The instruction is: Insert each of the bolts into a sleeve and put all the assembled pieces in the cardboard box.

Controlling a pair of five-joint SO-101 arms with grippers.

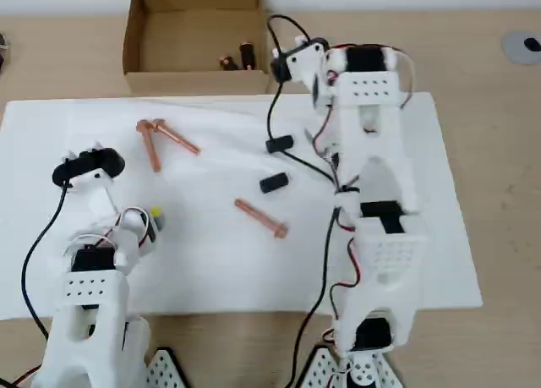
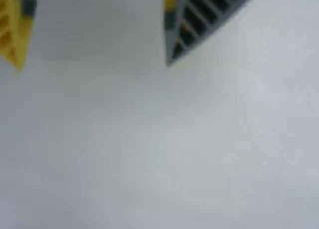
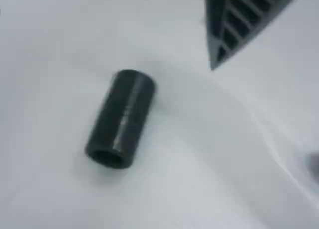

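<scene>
Both gape empty (left pincer (image 2: 92,49) over bare sheet (image 2: 199,164)); centre the right pincer (image 3: 104,34) astride the sleeve (image 3: 121,120) before closing.

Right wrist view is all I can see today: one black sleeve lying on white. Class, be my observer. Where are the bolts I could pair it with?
Observer: Three copper bolts lie loose on the white sheet, two with their heads close together and one apart.
Operator: Is anything boxed already?
Observer: Yes. The cardboard box beyond the sheet holds dark and copper pieces.
Operator: And the other arm?
Observer: The left tool is open over bare sheet, holding nothing.
</scene>
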